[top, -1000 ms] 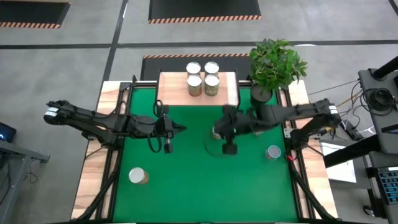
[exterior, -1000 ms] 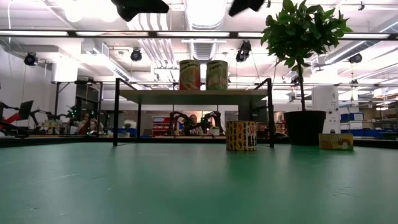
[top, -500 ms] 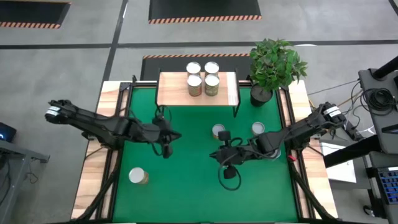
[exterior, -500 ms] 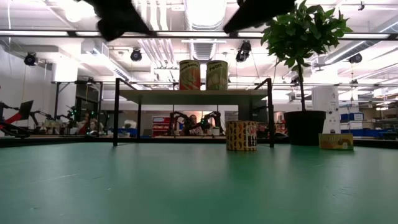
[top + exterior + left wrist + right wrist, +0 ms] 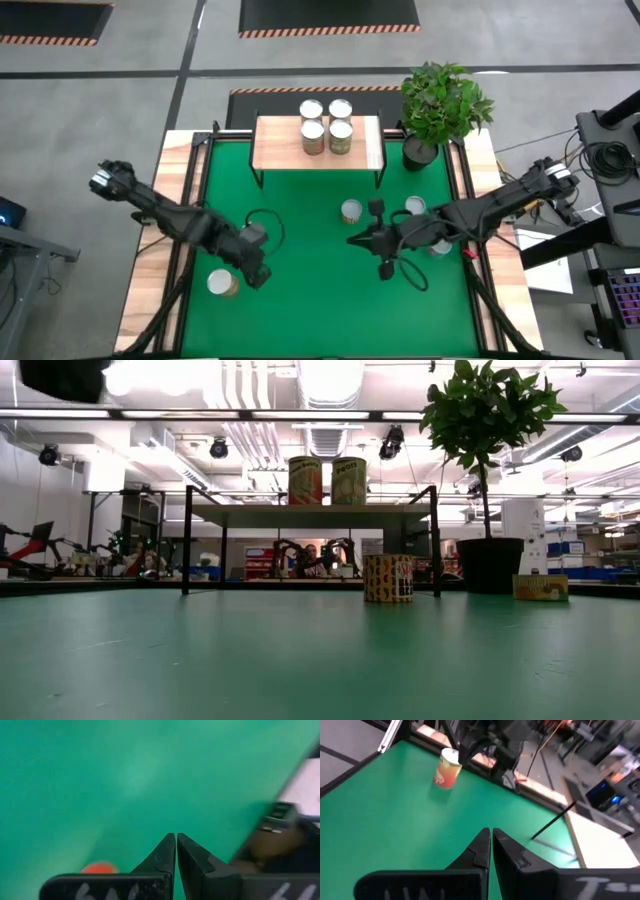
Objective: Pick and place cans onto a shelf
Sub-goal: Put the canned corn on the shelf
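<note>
Table (image 5: 320, 310): green mat surface w/ light wood borders L and R. Shelf (image 5: 275, 140) stands at the far edge, centre: light wood top, thin black legs. On shelf top: 4 cans (image 5: 326, 126) in a tight 2x2 block, silver lids up, touching or nearly so.

On the mat itself:
- 1 can (image 5: 351, 211) in front of shelf, slightly R of centre
- 1 can (image 5: 415, 206) near it, further R
- 1 can (image 5: 439, 244) close to R border, partly hidden by arm
- 1 can (image 5: 221, 283) alone, near-L corner, well apart from the others
- black plant pot (image 5: 421, 152) w/ leafy plant, far-R corner, just beside shelf

All cans upright.
</note>
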Controlling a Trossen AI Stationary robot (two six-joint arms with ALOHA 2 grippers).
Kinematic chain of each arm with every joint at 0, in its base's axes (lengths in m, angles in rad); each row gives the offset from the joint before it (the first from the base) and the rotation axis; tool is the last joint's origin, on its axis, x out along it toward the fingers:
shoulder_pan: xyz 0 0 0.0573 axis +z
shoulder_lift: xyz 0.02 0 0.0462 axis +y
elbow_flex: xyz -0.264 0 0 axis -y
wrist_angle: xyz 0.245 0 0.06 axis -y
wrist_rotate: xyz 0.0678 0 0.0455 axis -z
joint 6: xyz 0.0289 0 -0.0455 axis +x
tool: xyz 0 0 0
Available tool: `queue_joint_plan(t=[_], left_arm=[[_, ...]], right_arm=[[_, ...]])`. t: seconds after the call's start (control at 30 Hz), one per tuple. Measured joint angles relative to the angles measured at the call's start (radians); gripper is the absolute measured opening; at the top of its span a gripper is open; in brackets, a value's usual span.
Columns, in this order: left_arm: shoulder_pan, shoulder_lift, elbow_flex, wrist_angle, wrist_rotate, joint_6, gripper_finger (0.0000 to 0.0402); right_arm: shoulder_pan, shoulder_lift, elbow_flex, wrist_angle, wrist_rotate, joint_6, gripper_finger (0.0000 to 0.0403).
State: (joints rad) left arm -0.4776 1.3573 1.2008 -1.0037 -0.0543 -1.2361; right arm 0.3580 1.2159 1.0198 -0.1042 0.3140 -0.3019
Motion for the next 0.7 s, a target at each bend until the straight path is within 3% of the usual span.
queue_joint_plan(t=[0.1, 0.2, 0.3, 0.5, 0.7], left_arm=[[-0.070, 0.062, 0.057, -0.153, -0.031, -0.200, 0.0000], [-0.139, 0.095, 0.071, -0.175, -0.029, -0.380, 0.0007], [-0.196, 0.115, 0.055, -0.177, -0.028, -0.485, 0.0039], [-0.232, 0.115, 0.021, -0.236, 0.085, -0.575, 0.0157], [-0.266, 0.112, 0.019, -0.318, 0.091, -0.605, 0.0289]], right_arm=[[0.000, -0.042, -0.040, 0.033, -0.001, -0.031, 0.0009], [0.000, -0.086, -0.063, 0.037, -0.001, -0.031, 0.0009], [0.000, -0.119, -0.084, 0.036, -0.006, -0.030, 0.0009], [0.000, -0.141, -0.096, 0.035, -0.010, 0.014, 0.0009], [0.000, -0.139, -0.096, 0.035, -0.030, 0.028, 0.0009]])
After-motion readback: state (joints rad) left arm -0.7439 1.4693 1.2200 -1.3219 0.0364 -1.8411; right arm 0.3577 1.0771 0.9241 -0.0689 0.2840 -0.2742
